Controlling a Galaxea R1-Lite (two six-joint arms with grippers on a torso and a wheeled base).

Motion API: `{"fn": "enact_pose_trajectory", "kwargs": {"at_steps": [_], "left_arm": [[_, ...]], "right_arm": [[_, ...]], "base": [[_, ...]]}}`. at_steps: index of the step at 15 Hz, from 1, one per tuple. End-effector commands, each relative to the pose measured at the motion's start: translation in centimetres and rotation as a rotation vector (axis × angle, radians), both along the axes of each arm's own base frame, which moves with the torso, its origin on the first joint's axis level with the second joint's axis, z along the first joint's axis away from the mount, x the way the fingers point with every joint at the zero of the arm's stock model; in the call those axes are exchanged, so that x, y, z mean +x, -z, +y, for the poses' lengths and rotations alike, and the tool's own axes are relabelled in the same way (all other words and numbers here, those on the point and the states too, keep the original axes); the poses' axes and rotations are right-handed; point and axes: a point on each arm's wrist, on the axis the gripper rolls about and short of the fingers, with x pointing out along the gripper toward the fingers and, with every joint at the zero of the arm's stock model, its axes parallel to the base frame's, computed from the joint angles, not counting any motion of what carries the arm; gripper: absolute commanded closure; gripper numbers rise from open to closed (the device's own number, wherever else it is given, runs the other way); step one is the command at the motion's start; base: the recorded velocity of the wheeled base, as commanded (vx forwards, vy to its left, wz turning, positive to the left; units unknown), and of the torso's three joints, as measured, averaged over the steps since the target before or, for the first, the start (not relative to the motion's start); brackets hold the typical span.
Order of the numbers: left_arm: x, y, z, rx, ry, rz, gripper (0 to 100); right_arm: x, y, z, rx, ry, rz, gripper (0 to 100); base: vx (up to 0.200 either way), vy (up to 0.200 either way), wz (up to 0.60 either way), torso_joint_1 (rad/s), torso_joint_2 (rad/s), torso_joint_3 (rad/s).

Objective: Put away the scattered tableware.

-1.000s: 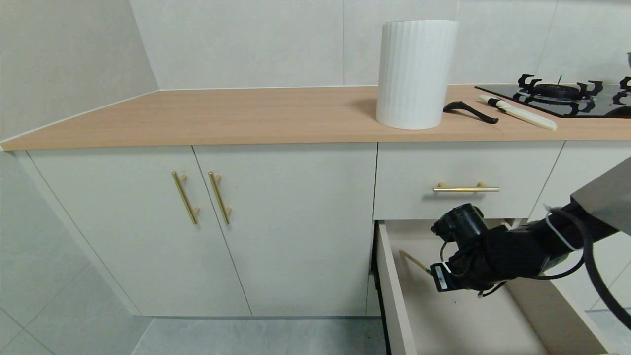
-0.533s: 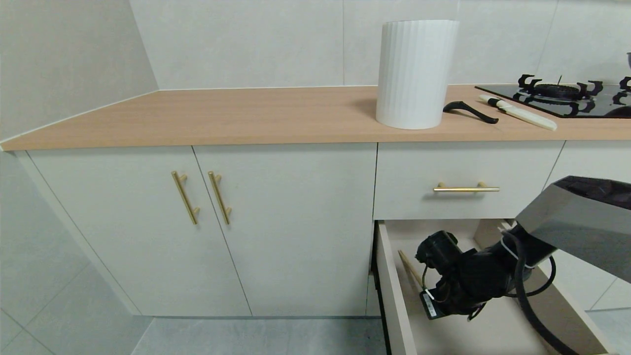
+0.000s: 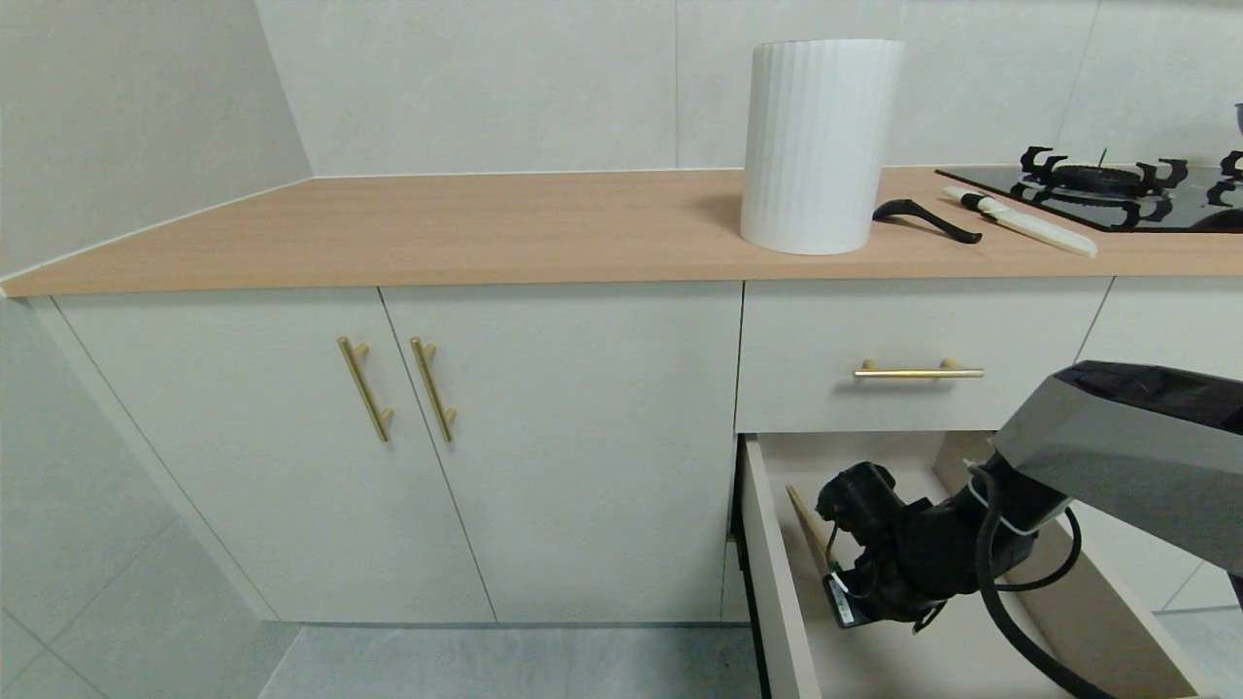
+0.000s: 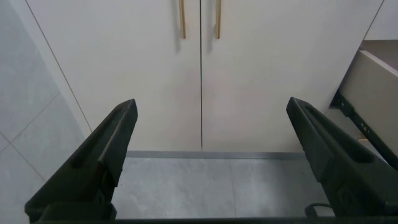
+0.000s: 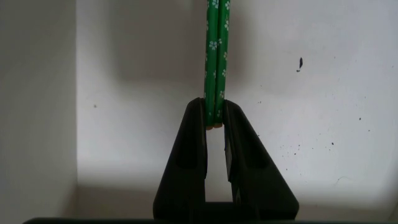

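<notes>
On the table, standing upright: white ribbed cylinder; just beside it, lying flat, black curved tool and white knife. Below, open drawer with right arm inside, tan chopsticks slanting near left wall.

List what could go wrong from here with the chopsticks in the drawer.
1. The right gripper has its jaws shut on only the very end of the green chopsticks, so the pair may pivot or slide apart before it is set down.
2. In the head view the arm sits low inside the open drawer, close to its left wall. A sideways move or a careless lift might knock that wall or drag the chopsticks against it.
</notes>
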Motion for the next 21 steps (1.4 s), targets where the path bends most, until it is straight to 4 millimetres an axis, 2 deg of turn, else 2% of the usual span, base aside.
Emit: {"fn": "enact_pose_trajectory", "kwargs": {"at_steps": [1, 2, 3, 9, 11, 17, 18, 19, 20, 21], "left_arm": [[0.0, 0.0, 0.0, 0.000, -0.002, 0.000, 0], [0.0, 0.0, 0.0, 0.000, 0.000, 0.000, 0], [0.0, 0.0, 0.0, -0.002, -0.002, 0.000, 0], [0.0, 0.0, 0.0, 0.000, -0.002, 0.000, 0], [0.0, 0.0, 0.0, 0.000, 0.000, 0.000, 0], [0.0, 0.0, 0.0, 0.000, 0.000, 0.000, 0], [0.0, 0.0, 0.0, 0.000, 0.000, 0.000, 0], [0.0, 0.0, 0.0, 0.000, 0.000, 0.000, 0], [0.0, 0.0, 0.0, 0.000, -0.002, 0.000, 0], [0.0, 0.0, 0.0, 0.000, -0.002, 0.000, 0]], "right_arm": [[0.1, 0.2, 0.0, -0.001, 0.004, -0.001, 100], [0.0, 0.3, 0.0, -0.005, 0.005, 0.001, 100], [0.1, 0.3, 0.0, -0.014, 0.009, -0.004, 0], [0.0, 0.2, 0.0, -0.017, 0.011, -0.014, 0], [-0.1, -0.7, -0.1, -0.016, 0.018, -0.036, 0], [-0.8, -7.0, -2.2, 0.050, 0.073, -0.301, 0], [-1.0, -9.1, -3.0, 0.063, 0.094, -0.366, 0], [-1.1, -9.7, -3.2, 0.067, 0.097, -0.382, 0], [-1.9, -12.5, -4.3, 0.080, 0.102, -0.456, 0], [-2.7, -14.1, -4.8, 0.087, 0.097, -0.502, 0]], "base": [[0.000, 0.000, 0.00, 0.000, 0.00, 0.000], [0.000, 0.000, 0.00, 0.000, 0.00, 0.000], [0.000, 0.000, 0.00, 0.000, 0.00, 0.000], [0.000, 0.000, 0.00, 0.000, 0.00, 0.000], [0.000, 0.000, 0.00, 0.000, 0.00, 0.000], [0.000, 0.000, 0.00, 0.000, 0.00, 0.000], [0.000, 0.000, 0.00, 0.000, 0.00, 0.000], [0.000, 0.000, 0.00, 0.000, 0.00, 0.000], [0.000, 0.000, 0.00, 0.000, 0.00, 0.000], [0.000, 0.000, 0.00, 0.000, 0.00, 0.000]]}}
